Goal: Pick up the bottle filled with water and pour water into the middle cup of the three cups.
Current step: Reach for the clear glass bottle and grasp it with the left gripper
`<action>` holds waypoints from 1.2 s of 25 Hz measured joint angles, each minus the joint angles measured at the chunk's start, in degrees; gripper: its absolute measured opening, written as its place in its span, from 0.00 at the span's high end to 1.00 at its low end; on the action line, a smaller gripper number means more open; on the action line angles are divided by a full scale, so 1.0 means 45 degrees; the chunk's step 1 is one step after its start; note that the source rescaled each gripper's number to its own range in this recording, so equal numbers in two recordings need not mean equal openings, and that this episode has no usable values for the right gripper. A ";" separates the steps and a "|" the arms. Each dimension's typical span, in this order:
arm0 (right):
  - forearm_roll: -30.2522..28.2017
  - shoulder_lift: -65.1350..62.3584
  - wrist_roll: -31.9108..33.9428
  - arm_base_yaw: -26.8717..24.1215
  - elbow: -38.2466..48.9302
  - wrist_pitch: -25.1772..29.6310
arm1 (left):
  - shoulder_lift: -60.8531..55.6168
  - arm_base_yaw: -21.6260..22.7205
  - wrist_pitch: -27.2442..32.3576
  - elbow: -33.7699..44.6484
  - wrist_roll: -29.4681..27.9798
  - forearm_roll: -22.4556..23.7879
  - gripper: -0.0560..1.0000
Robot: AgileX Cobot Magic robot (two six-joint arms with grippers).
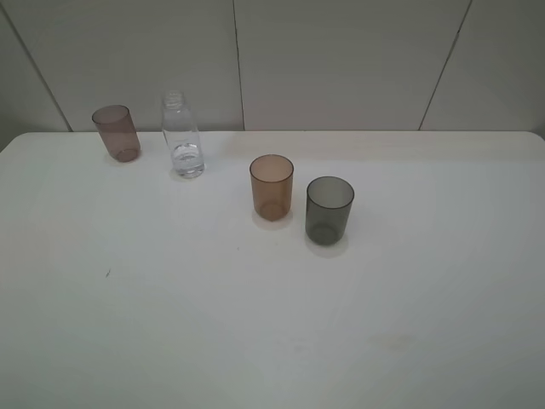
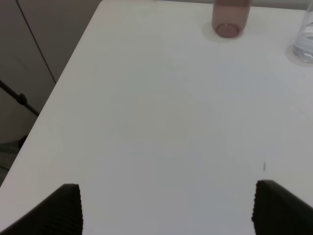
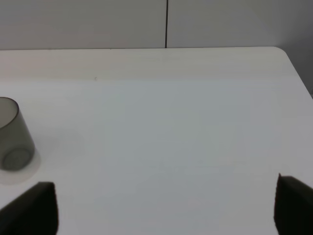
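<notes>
bottle (image 2: 305, 34) well apart from left tool (image 2: 167, 196)

Front half of table (image 1: 255, 341) open, wide passage. Back-left: mauve cup (image 1: 117, 133) near bottle (image 1: 182, 136) left side. Bottle right side open toward amber cup (image 1: 272, 187); grey cup (image 1: 329, 210) just beside amber, narrow gap.

bright, even, diffuse light washes the white table (image 1: 170, 324), and the grey cup (image 3: 13, 132) casts only a faint, soft-edged shadow.

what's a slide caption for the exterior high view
Clear bottle, mauve cup, amber cup and grey cup stand upright on a white table; no arm in view.
</notes>
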 joint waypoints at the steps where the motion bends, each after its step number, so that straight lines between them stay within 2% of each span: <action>1: 0.0000 0.0000 0.0000 0.0000 0.0000 0.0000 | 0.0000 0.0000 0.0000 0.0000 0.0000 0.0000 0.38; 30: 0.0000 0.0000 0.0000 0.0000 0.0000 0.0000 | 0.0000 0.0000 0.0000 0.0000 0.0000 0.0000 0.38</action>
